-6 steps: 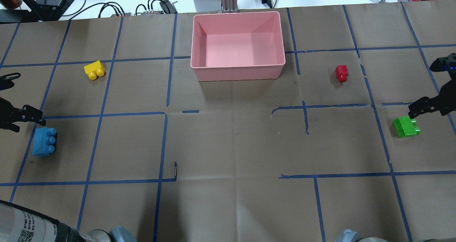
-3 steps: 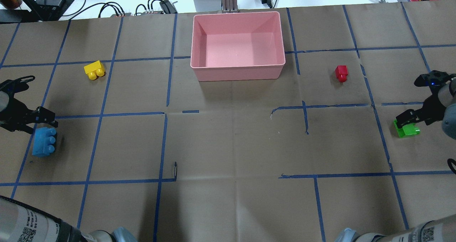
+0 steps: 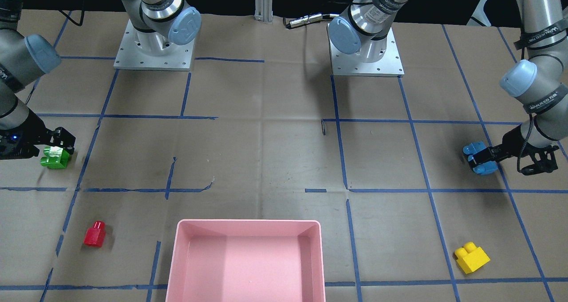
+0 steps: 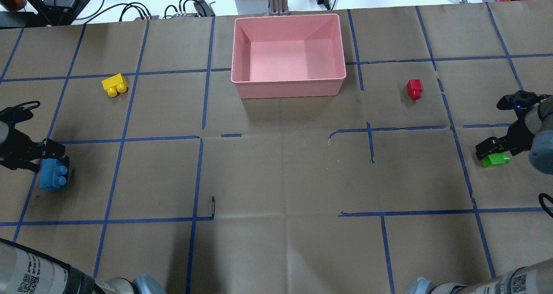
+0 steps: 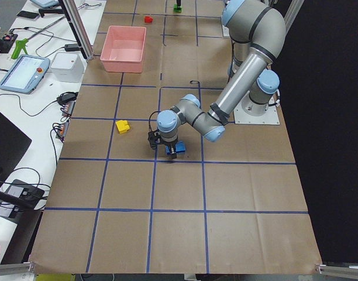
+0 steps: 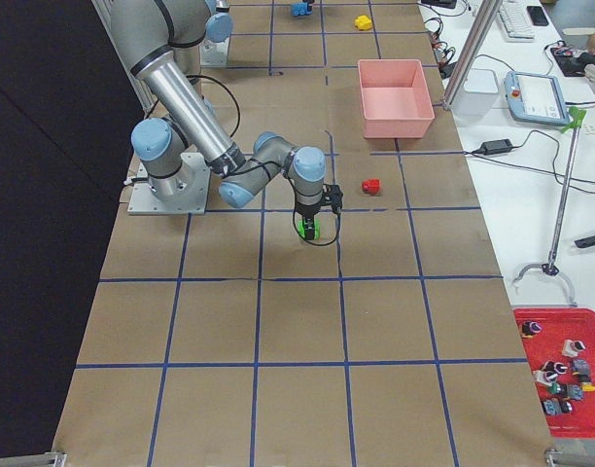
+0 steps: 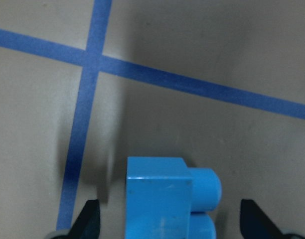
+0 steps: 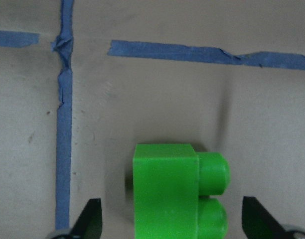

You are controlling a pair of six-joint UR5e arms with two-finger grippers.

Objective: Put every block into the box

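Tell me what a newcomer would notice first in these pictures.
The pink box at the middle of the table, on the side far from the robot, stands out first, with no block inside. The left pincer hangs open over the blue block, the right pincer open over the green block. The yellow block and red block lie apart, either side of the box.

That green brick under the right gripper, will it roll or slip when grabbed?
Probably won't roll: the green brick lies on a flat side, its two studs pointing sideways. It looks like rigid, glossy plastic, so stiff, but it might twist or slip if the open right gripper closes off-centre.
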